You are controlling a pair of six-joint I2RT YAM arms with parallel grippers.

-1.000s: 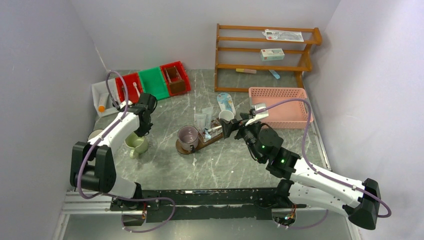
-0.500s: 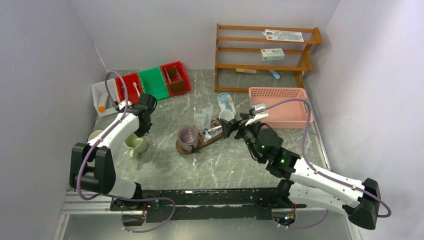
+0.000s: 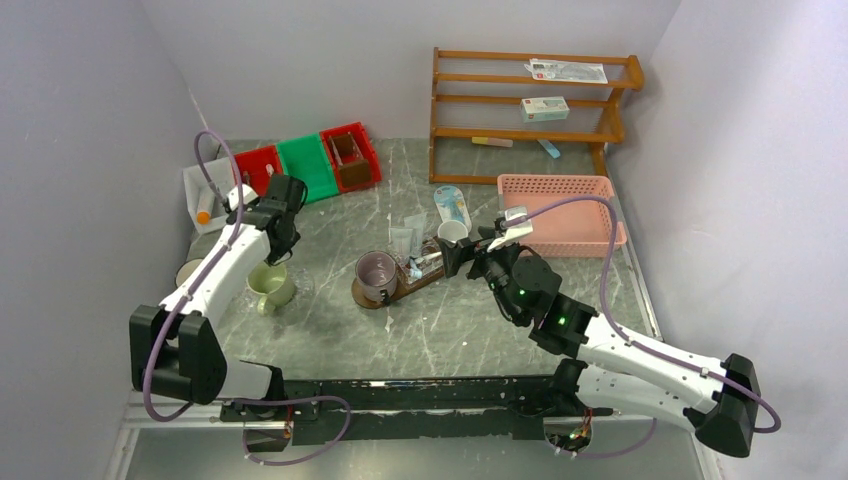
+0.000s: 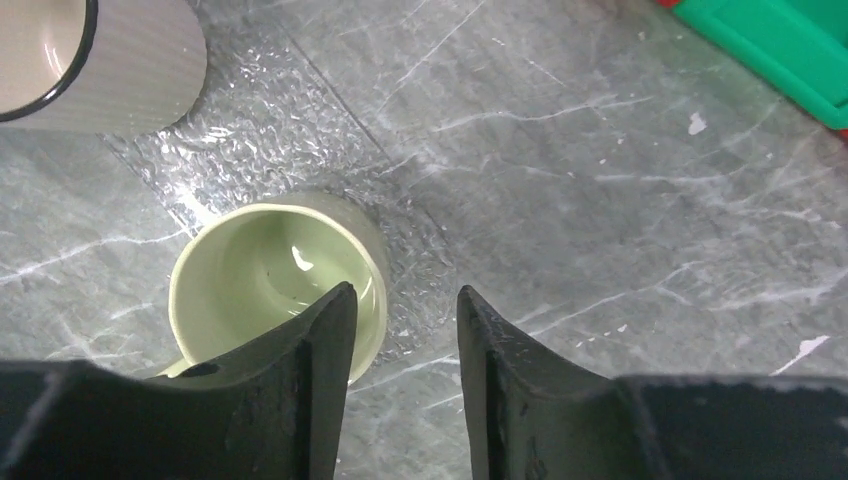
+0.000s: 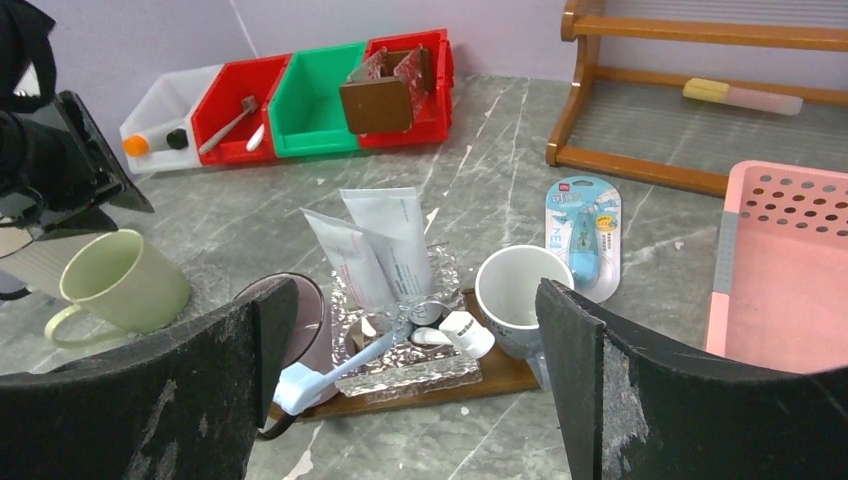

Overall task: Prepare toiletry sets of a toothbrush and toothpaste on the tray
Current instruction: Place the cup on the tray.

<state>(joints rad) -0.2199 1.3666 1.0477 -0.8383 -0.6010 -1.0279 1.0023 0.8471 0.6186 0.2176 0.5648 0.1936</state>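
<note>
Broadly, the tray point(image 5: 500, 377) lies mid-table carrying a mauve mug point(image 3: 377, 272), a white cup point(image 5: 520, 300), two toothpaste tubes point(image 5: 385, 245) propped in a glass holder point(image 5: 410, 362) and a toothbrush point(image 5: 345, 365) leaning out of it, with the right gripper point(image 5: 415, 295) spread wide just in front of them. Off to the left, the left gripper point(image 4: 405, 300) hangs above the green mug point(image 4: 270, 285), its jaws parted on nothing. A careless advance by the right arm could topple the loosely propped tubes or flick the toothbrush off the tray.
</note>
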